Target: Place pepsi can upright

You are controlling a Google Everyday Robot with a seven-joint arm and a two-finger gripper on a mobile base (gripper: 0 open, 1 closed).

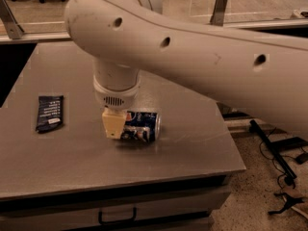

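The pepsi can (143, 126) lies on its side on the grey table (192, 143), near the middle, dark blue with white graphics. Its long axis runs left to right. My gripper (115, 125) hangs straight down from the big white arm (192, 52) and sits at the can's left end, with its cream tip in front of the can. The can hides the gripper's far finger.
A flat dark snack wrapper (49, 112) lies at the table's left. The table's front edge has a drawer with a handle (117, 218) below. A metal rail and glass stand behind. Cables and a stand (281, 177) lie on the floor at right.
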